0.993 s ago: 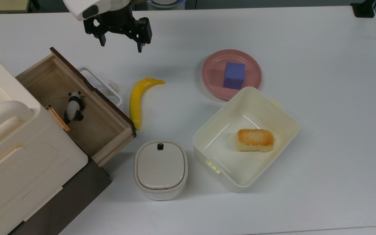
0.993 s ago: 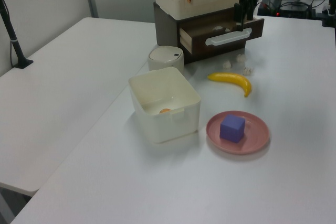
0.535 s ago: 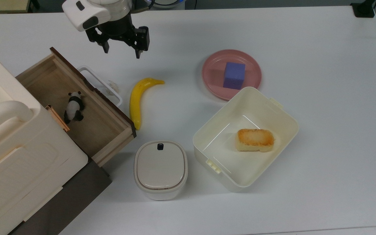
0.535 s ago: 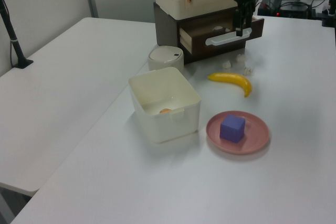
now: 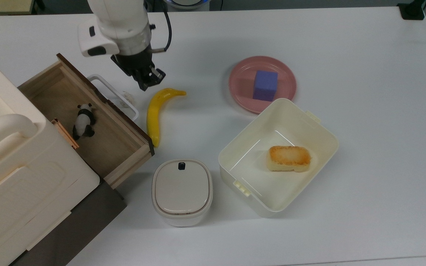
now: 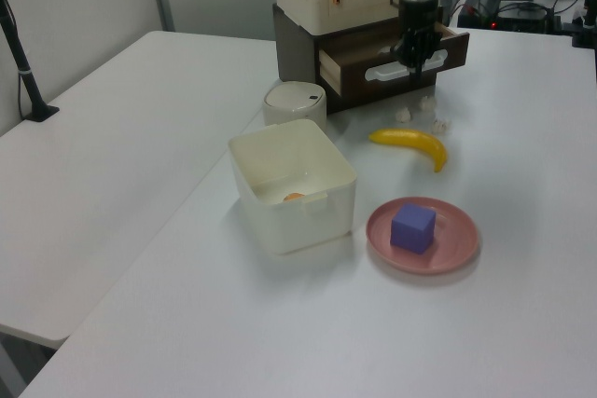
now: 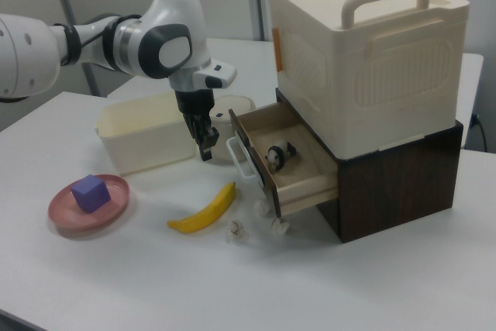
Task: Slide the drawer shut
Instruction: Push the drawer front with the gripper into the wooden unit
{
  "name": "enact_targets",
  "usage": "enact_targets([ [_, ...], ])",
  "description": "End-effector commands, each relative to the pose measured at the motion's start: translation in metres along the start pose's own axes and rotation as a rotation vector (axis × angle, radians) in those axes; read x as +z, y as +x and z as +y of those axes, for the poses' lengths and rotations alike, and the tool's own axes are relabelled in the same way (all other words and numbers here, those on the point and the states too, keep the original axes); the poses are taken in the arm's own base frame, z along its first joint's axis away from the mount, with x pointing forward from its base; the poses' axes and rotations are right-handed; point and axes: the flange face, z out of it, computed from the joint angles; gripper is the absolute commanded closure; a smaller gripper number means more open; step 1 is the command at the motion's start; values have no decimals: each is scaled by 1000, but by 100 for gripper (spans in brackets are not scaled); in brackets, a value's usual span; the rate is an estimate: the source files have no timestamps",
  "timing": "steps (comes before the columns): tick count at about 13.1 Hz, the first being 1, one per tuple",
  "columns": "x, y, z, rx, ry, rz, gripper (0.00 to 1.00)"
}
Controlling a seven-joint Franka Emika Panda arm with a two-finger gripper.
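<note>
One banana (image 5: 156, 111), one plate (image 5: 239, 88), two containers (image 5: 324, 142)

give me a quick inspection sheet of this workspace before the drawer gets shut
surface: white table, bare areas clean.
job's things: drawer pulled open, a toy panda inside; white loop handle faces the banana.
clutter: banana; purple block on pink plate; bread in cream tub; lidded container; small white bits under the drawer front.
claw: claw shut, holding nothing, in front of the handle.
cables: black cable at the arm.
surroundings: second table in the left view.
</note>
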Motion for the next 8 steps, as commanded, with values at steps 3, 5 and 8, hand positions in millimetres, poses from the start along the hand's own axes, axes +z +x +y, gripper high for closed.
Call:
enact_targets([
  [3,7,24,7,141,51,104,100],
  [5,13,34,13,136,36,147,100],
  [8,20,49,27,143,19,177,100],
])
